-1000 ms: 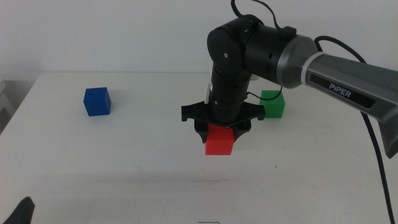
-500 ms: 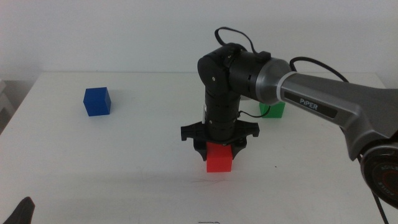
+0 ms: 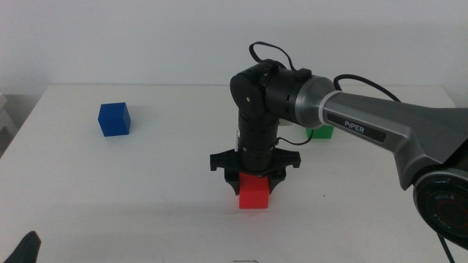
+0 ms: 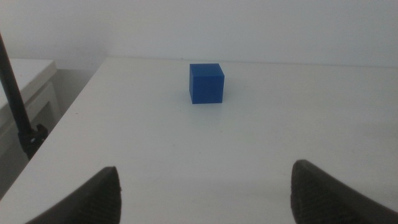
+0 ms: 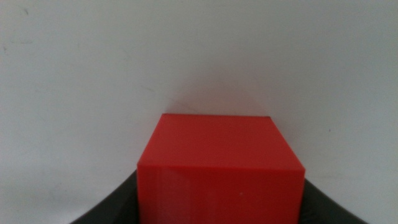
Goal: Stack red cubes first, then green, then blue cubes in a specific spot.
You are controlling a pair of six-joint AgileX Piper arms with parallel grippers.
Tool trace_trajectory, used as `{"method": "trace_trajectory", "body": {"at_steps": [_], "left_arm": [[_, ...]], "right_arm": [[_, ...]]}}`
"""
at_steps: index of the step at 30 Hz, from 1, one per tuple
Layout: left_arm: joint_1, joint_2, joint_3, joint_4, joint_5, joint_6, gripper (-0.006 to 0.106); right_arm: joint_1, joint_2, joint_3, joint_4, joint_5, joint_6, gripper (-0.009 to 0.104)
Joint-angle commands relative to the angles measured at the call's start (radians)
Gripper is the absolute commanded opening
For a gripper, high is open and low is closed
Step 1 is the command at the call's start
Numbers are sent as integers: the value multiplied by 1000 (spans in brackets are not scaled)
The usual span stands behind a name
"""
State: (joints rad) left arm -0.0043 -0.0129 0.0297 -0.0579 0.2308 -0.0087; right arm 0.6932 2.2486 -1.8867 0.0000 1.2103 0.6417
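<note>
Red cube (image 3: 255,192) pinched between the 2 dark jaws of the right gripper (image 3: 254,177), near the middle of the white table (image 3: 146,190), toward its front. Seems to rest on or just above the tabletop in the middle view; contact not certain. Clamped from both sides, upper part covered by the gripper body, lower faces showing below it. Filling the lower centre of the right wrist view as red cube (image 5: 221,165), dark jaws hugging both of its sides, bare white table (image 5: 186,56) beyond it. Right arm reaching in from the right side, wrist pointing straight down over the cube.

Green cube (image 3: 322,132) behind and to the right of the right gripper, mostly hidden by the arm, only a small part showing. Well apart from the red cube.

Blue cube (image 3: 115,119) at the far left of the table, well apart from the other 2, standing alone and upright. Seen again as blue cube (image 4: 206,83) in the left wrist view, straight ahead of the left gripper (image 4: 205,193) and well beyond it.

Left gripper waiting at the front left corner of the table, jaws spread wide, nothing between them.
</note>
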Motion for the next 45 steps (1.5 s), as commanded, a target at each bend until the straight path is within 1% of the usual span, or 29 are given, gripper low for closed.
{"method": "trace_trajectory", "body": {"at_steps": [1,2,5,6,7,11,14,16,21,22,27,35,41,45], "left_arm": [[-4,-20,-3,-8,-76,-8,94],[-4,-20,-3,-8,-76,-8,94],[-4,-20,-3,-8,-76,-8,94],[-4,-20,-3,-8,-76,-8,94],[-4,-20,-3,-8,-76,-8,94],[-4,-20,-3,-8,-76,-8,94],[-4,-20,-3,-8,-76,-8,94],[-4,-20,-3,-8,-76,-8,94],[-4,-20,-3,-8,-76,-8,94],[-4,-20,-3,-8,-76,-8,94],[-4,-20,-3,-8,-76,-8,94],[-4,-20,-3,-8,-76,-8,94],[-4,-20,-3,-8,-76,-8,94],[-4,-20,-3,-8,-76,-8,94]], "right_arm": [[2,-54,-28,-9,-2,3,-1],[2,-49,-28,0,-2,3,-1],[2,-37,-28,0,6,2,-1],[2,-37,-28,-7,-22,2,2],[2,-40,-28,17,-25,2,57],[2,-67,-38,11,-28,-3,83],[2,-116,-85,-7,-15,-30,94],[2,-152,-136,-38,8,-52,94],[-30,-215,-259,-157,91,-117,94],[-50,-222,-272,-162,90,-148,94],[-155,-238,-298,-159,90,-235,94],[-312,-206,-297,-168,77,-285,94],[-359,-144,-297,-164,16,-334,94],[-377,-98,-297,-159,-33,-334,94]]}}
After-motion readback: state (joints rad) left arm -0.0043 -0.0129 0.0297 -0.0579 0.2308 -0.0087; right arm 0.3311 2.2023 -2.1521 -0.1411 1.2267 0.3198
